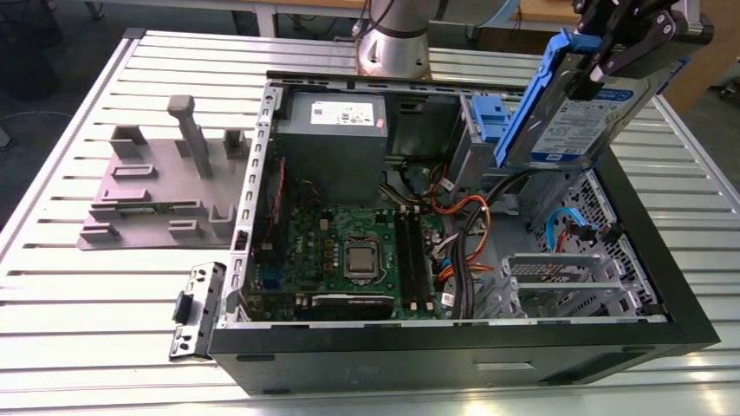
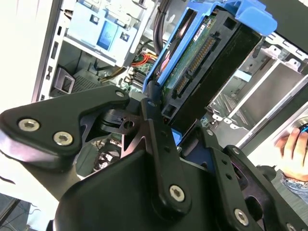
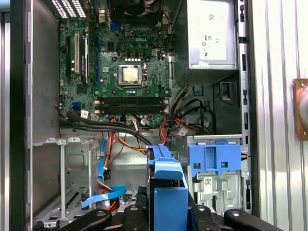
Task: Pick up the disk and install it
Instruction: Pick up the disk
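**The desk and the things on it**

The desk (image 1: 69, 286) has a top of light metal slats. An open computer case (image 1: 463, 347) lies on it. To the exterior view's left of the case stand a grey plastic stand (image 1: 162, 186) and, nearer, a small black bracket (image 1: 194, 309).
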